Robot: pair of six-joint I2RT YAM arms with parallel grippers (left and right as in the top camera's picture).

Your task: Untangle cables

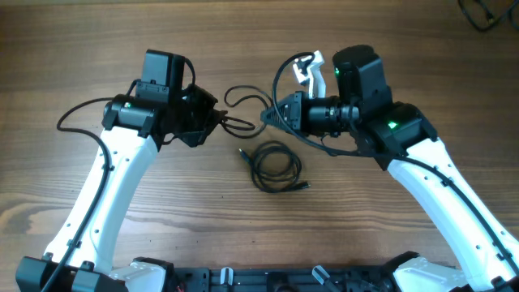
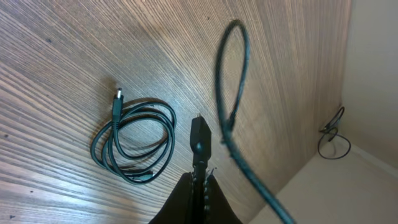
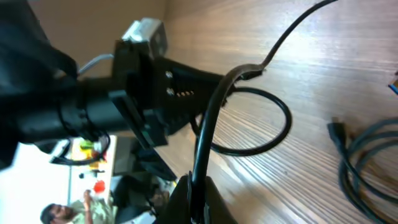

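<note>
Black cable [image 3: 205, 124] pinched in tightly closed left gripper [image 2: 199, 177] and right gripper [image 3: 194, 186] alike; coiled cable [image 2: 169, 134] flat on wooden table [image 2: 62, 50] nearby.

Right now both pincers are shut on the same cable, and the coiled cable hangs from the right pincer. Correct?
Not quite. The coiled cable hangs from nothing: it lies loose on the table, apart from both pincers, as the left wrist view shows. The rest holds: left pincer and right pincer are both shut on the same cable.
</note>
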